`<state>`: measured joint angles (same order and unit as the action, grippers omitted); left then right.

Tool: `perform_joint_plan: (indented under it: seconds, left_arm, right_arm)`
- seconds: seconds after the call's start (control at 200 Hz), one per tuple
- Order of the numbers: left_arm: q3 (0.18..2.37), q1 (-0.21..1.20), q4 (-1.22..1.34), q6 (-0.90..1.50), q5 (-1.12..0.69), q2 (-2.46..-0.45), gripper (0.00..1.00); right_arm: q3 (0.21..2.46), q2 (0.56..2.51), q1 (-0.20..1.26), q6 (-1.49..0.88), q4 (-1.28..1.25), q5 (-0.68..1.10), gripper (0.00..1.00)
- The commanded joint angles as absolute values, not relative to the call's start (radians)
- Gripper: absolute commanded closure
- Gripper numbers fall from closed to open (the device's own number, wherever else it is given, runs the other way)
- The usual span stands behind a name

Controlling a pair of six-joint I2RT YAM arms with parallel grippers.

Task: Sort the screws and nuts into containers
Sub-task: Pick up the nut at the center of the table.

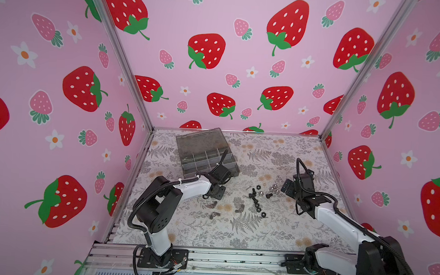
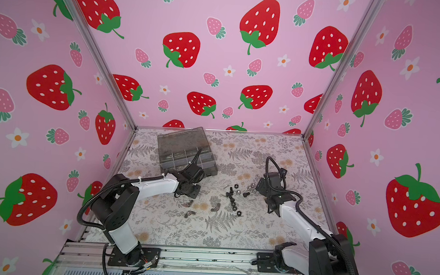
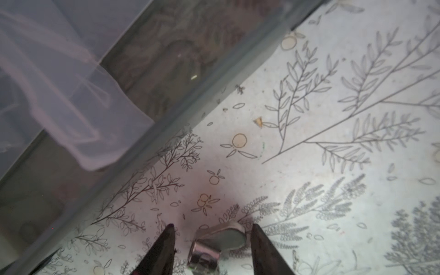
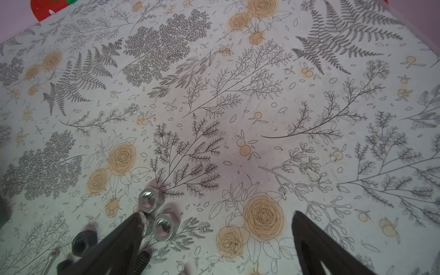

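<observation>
One open organiser box (image 1: 205,153) sits far left near the far edge, three wing nuts (image 1: 212,215) lie centre-left, the farthest wing nut (image 3: 219,240) between the parted fingers (image 3: 164,250) of the left gripper (image 3: 212,226), three silver nuts (image 4: 151,200) lie beside the wide-spread right gripper (image 4: 216,213), black bolts (image 1: 269,195) and hex nuts (image 1: 263,215), too small to count, cluster between, and the near tabletop (image 1: 208,235) lies bare.

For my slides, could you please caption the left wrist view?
Left gripper straddles a wing nut on floral mat beside the organiser box.

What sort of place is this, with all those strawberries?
Likely a robot test booth: strawberry-print walls enclose a small floral tabletop, and left arm and right arm stand on a metal rail.
</observation>
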<state>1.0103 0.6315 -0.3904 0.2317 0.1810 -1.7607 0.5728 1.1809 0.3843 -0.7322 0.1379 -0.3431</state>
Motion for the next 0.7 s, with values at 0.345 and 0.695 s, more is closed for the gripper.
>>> perform_joint_plan:
  seconds: [0.345,0.695]
  left_arm:
    - [0.994,0.621,-0.465,0.284,0.136,-1.755,0.63]
    - [0.968,0.62,-0.472,0.301,0.161,-1.738,0.57]
  right_arm:
    - [0.604,1.193,0.397,-0.75,0.155,-0.368,0.0]
    - [0.601,1.192,0.399,-0.746,0.146,-0.374,0.0]
